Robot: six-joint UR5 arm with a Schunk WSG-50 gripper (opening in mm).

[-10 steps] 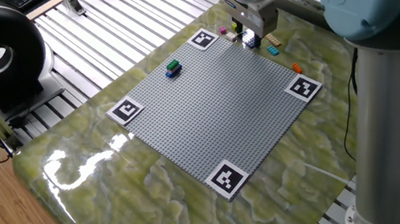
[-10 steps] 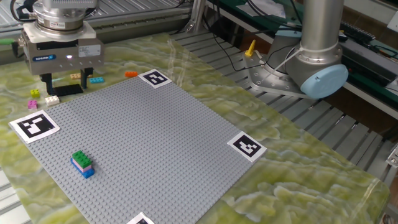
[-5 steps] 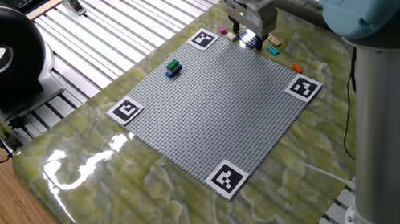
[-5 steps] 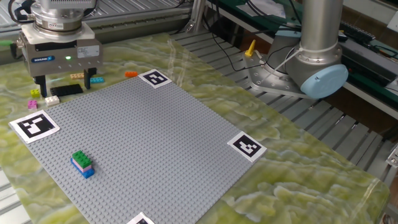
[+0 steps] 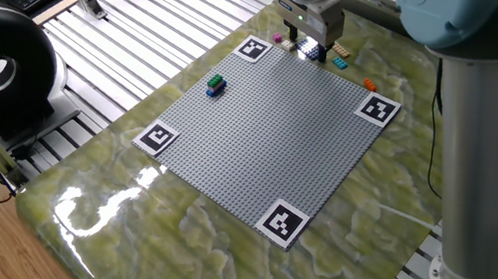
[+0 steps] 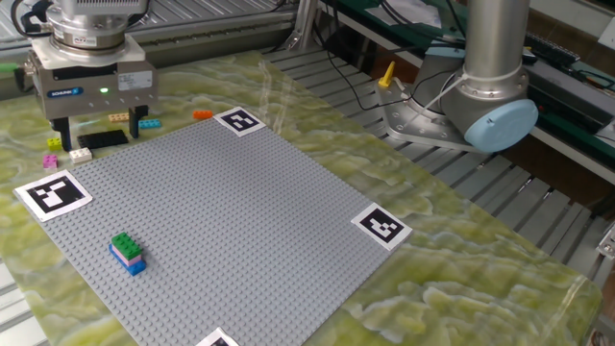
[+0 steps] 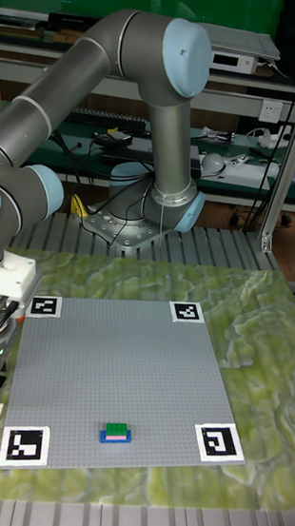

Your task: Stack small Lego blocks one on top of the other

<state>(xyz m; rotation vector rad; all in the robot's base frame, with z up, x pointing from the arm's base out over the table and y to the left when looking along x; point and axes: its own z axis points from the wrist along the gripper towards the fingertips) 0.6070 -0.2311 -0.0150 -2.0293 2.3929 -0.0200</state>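
The other fixed view, near to far. Nearest the camera a short stack (image 6: 127, 253) sits on the grey baseplate (image 6: 250, 221): green brick on top, a pink/purple layer under it, dark blue at the bottom. It stands near one baseplate edge, well apart from everything else, likely so that the arm has free approach from above.

Marker tags (image 6: 381, 227) sit at the baseplate corners, presumably for camera registration.

Beyond the far corner tag (image 6: 55, 192), loose bricks lie on the desk (image 6: 452, 250) just off the baseplate: pink (image 6: 50, 160), yellow (image 6: 52, 143), a pale one (image 6: 81, 153), cyan (image 6: 149, 124), orange (image 6: 202, 114). They are kept off the studs, so they lift without resistance.

The gripper (image 6: 96, 135) hangs over this supply cluster, fingers (image 6: 135, 125) spread and pointing down, a dark brick (image 6: 104, 138) low between them. I cannot tell whether they touch it; nothing appears pinched.

Judgement: pick step for the next brick; the stack is three high and supply remains. Risk: neighbouring bricks lie close and could be nudged on closing.
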